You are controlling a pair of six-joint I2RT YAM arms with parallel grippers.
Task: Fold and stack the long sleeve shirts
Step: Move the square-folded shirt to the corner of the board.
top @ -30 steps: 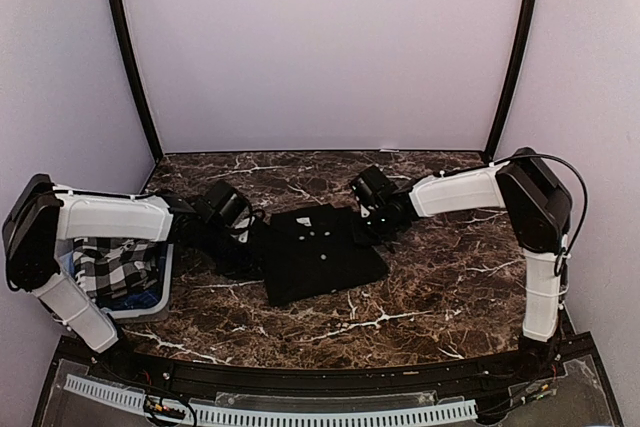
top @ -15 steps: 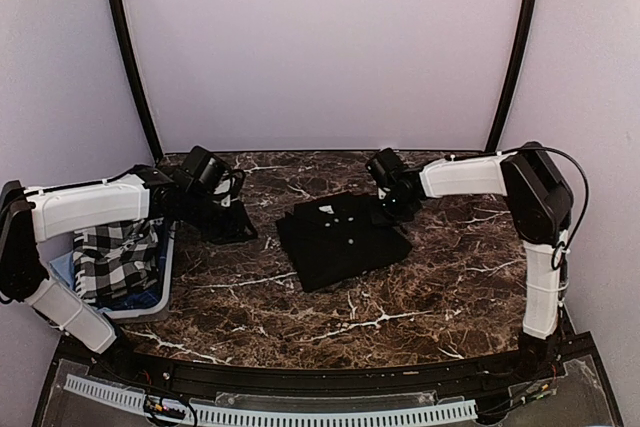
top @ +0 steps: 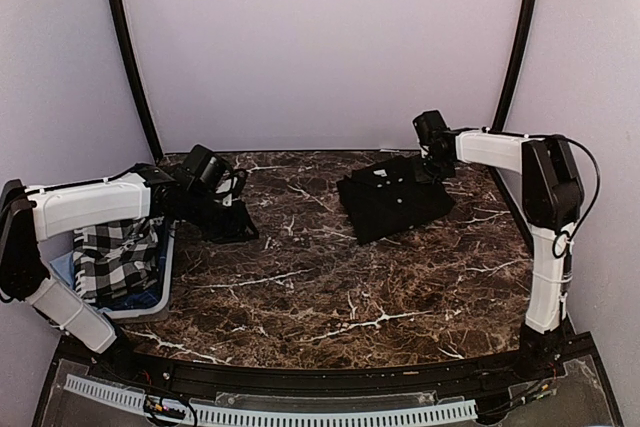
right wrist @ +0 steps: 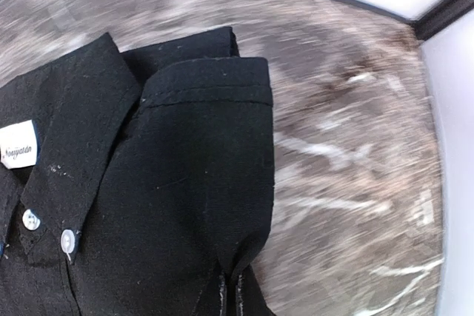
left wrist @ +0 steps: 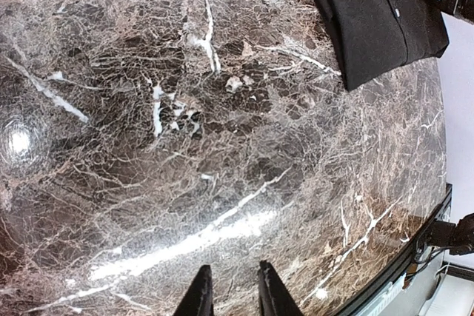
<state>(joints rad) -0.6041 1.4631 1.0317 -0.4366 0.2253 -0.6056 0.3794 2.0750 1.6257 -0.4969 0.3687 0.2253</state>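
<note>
table: we see a dark marble table [top: 330, 287] with white veins.
basket: white basket [top: 163, 295] at 8 o'clock, at the table's left edge, under the left arm. Black-and-white checked cloth [top: 115, 259] lies in it, on something blue.
left claw: left gripper [left wrist: 233, 297] sits at 10 o'clock, low over bare marble just right of the basket. The fingers [left wrist: 201, 300] stand a narrow gap apart and we see marble through the gap. It holds nothing.
shirt: black shirt [top: 395, 197] lies folded at 1 o'clock, its gripped edge raised off the table, and well apart from the left claw. It is near the far right corner. The wrist view shows the collar up, pale buttons [right wrist: 68, 240] down the front and a white neck label [right wrist: 18, 149].
right claw: right gripper [right wrist: 231, 292] is at the shirt's 1 o'clock edge with the arm bent at the elbow. The tips are pinched together on black cloth, and the fabric gathers to a point at them. We read that as clamped on the shirt.
far: plain pale back wall.
</note>
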